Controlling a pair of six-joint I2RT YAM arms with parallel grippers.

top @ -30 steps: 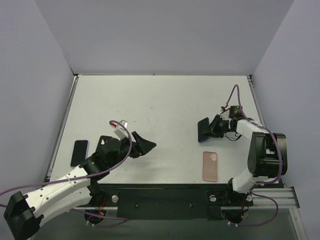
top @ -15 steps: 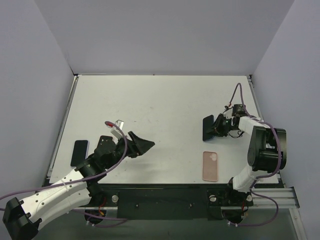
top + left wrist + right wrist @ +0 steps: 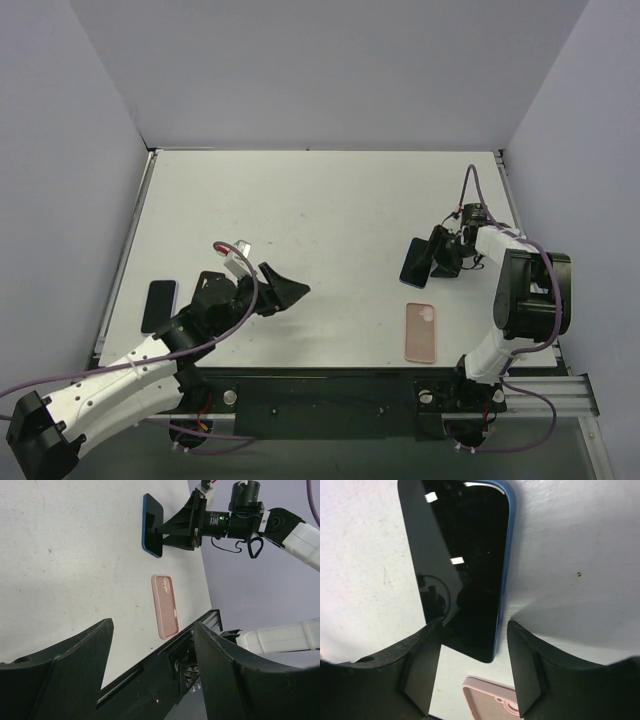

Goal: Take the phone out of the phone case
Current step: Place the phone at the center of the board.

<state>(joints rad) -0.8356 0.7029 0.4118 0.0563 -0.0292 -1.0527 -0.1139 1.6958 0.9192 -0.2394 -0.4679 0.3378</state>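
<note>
Right gripper (image 3: 432,257) is letting go of the phone (image 3: 465,570), a glossy black slab with a blue rim, tilted up off the matte white table (image 3: 320,200) just beyond the phone case (image 3: 421,333). The case lies flat, pink and round-cornered. Far to its left, the left gripper (image 3: 283,288) hangs with jaws wide apart, and a dark second phone (image 3: 158,305) lies farther left.
</note>
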